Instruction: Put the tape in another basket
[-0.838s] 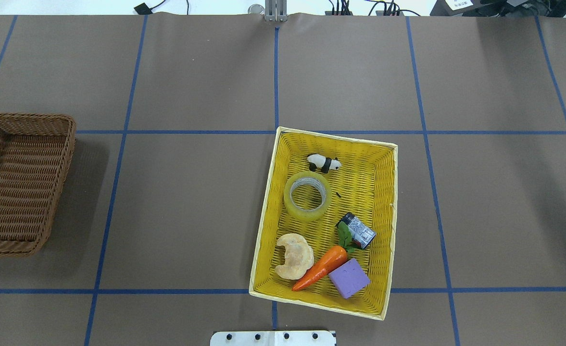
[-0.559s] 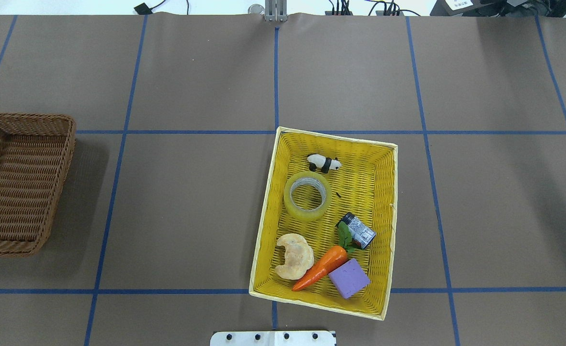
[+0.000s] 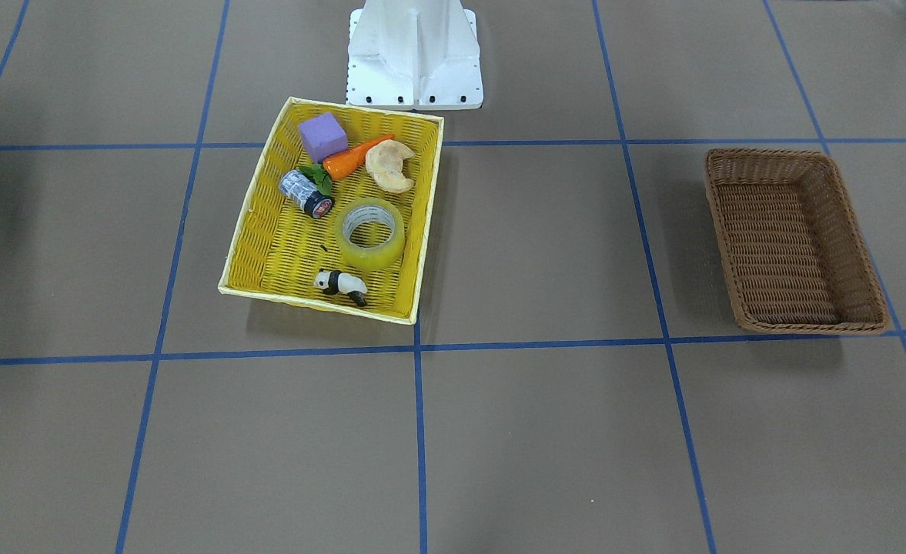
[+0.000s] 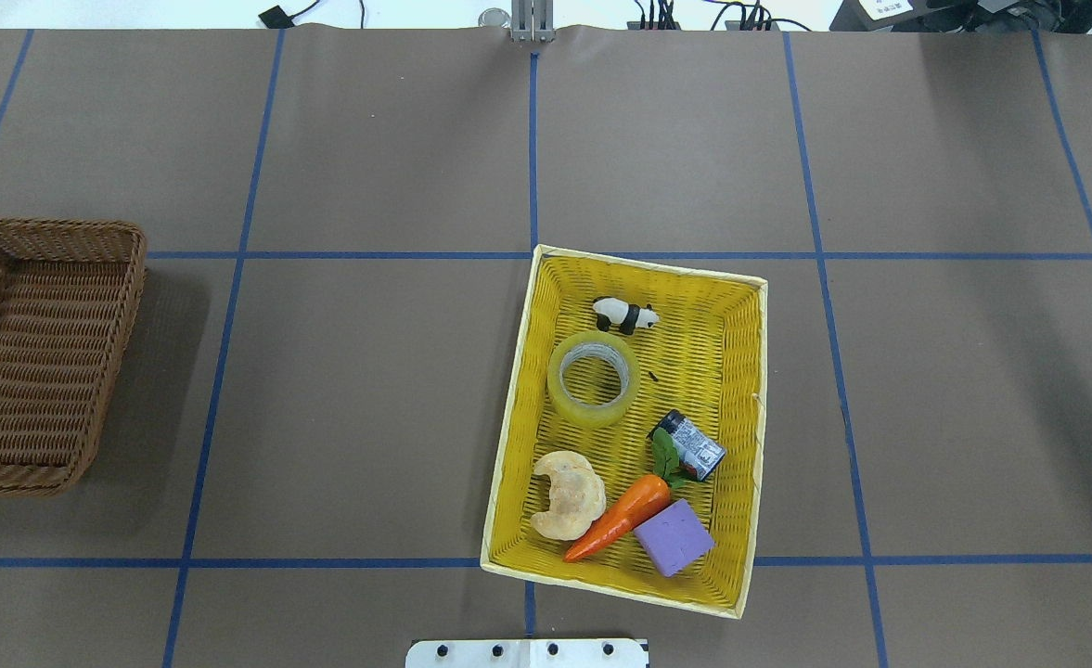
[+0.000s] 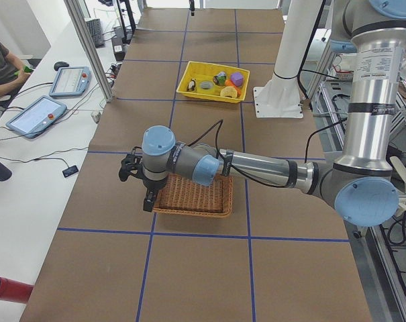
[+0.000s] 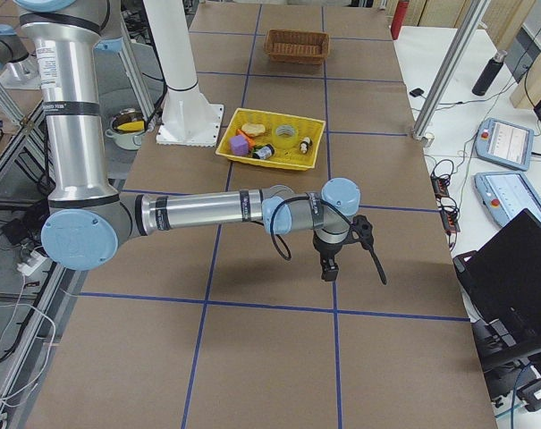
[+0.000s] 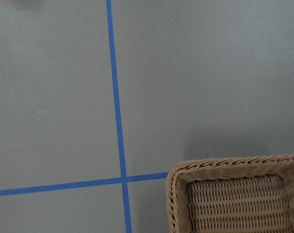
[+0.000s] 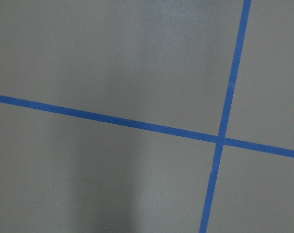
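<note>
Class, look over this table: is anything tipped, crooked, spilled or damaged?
The yellow basket sits skewed, its edges at a clear angle to the blue grid lines on the table. Inside it, the small dark-capped jar lies on its side beside the carrot. Nothing looks spilled or broken.

The tape (image 4: 592, 415) lies flat in the middle tray (image 4: 745, 371), between the panda (image 4: 625, 315) and the bread (image 4: 566, 496); the basket (image 4: 35, 362) sits well apart on the robot's left.
</note>
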Controlling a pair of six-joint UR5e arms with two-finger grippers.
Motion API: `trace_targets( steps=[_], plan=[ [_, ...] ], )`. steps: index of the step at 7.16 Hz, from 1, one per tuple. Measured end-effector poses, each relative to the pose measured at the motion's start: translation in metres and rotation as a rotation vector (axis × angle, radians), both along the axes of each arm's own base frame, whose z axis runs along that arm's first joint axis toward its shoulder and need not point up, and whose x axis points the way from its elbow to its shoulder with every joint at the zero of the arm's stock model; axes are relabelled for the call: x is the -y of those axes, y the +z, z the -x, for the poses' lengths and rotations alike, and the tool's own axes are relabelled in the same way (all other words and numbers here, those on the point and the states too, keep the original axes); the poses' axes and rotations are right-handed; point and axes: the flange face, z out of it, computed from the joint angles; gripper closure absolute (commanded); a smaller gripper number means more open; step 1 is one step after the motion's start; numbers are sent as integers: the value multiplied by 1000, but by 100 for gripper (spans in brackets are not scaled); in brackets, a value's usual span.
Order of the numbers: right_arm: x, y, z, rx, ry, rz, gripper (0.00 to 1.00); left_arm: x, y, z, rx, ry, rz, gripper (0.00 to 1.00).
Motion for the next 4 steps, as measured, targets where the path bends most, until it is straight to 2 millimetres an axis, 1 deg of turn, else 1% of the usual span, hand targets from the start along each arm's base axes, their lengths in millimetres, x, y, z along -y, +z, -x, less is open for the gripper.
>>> trace_targets(
  steps=[3,4],
  plan=[
    [0,0,0,2,1,-2,0,-4,26,0,28,96,-31,0],
    [0,0,1,4,2,-1,0,-5,29,1,33,89,-16,0]
  ],
)
